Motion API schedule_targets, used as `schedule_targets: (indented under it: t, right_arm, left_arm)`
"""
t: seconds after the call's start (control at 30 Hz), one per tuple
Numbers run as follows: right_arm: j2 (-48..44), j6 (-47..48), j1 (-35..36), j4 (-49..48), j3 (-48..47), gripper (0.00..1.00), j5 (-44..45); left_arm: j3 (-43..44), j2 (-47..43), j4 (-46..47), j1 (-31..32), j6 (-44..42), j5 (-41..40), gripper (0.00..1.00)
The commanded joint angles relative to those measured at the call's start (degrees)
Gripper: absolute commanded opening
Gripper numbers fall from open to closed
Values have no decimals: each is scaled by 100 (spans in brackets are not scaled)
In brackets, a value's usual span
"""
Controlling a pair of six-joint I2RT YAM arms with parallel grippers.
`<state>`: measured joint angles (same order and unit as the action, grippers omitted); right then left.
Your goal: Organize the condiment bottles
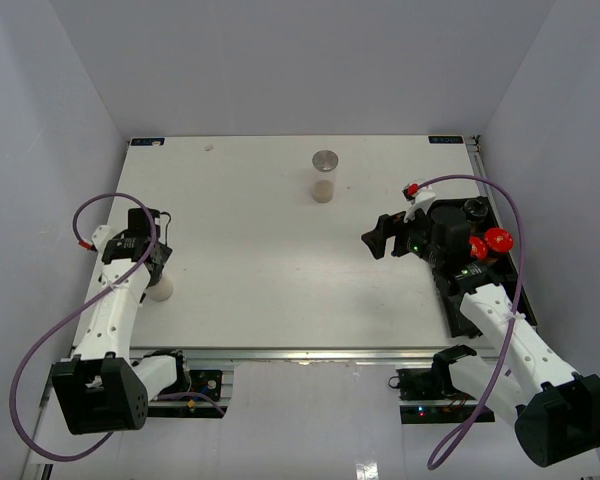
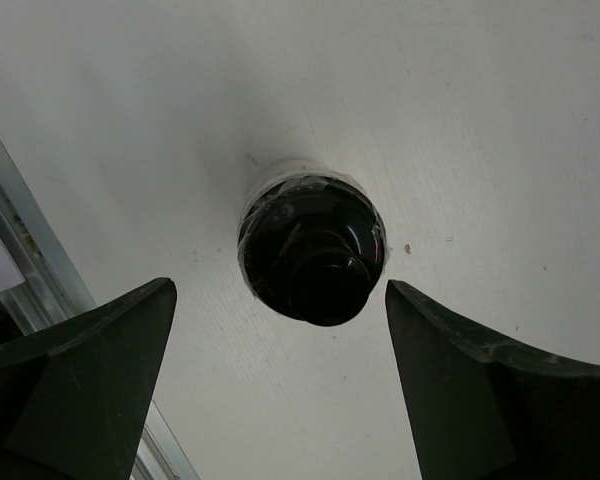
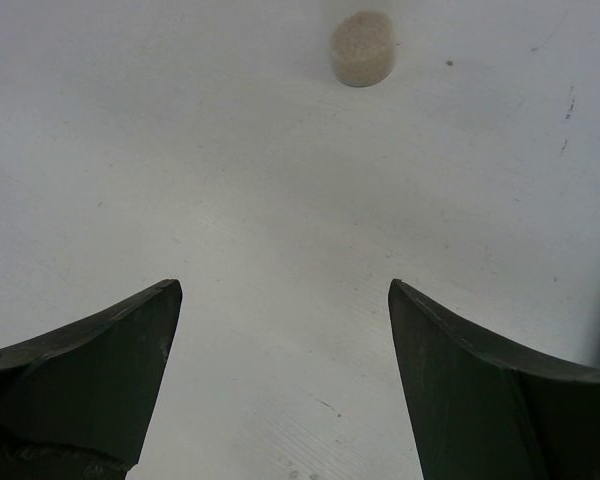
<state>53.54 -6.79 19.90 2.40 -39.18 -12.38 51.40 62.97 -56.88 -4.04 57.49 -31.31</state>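
White table (image 1: 260,250) | black-capped bottle (image 2: 313,250) upright, centred before wide-spread left hand (image 2: 280,300), untouched

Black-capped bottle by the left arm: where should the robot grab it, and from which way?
Probably by its round sides just under the cap, coming straight down from above. The black-capped bottle stands upright on the table, cap facing up, and the left arm's open fingers show one on each side of it in the wrist view, not touching.
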Motion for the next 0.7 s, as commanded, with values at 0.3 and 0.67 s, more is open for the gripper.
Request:
schedule_targets:
  t: [0.3, 0.67]
  right_arm:
    - [-24, 178, 5, -267, -74, 90, -29]
    - [-47, 195, 5, -260, -64, 90, -25]
  left_arm:
    - [-55, 663, 529, -69, 111, -300, 97]
    - [-227, 773, 935, -132, -85, -165, 78]
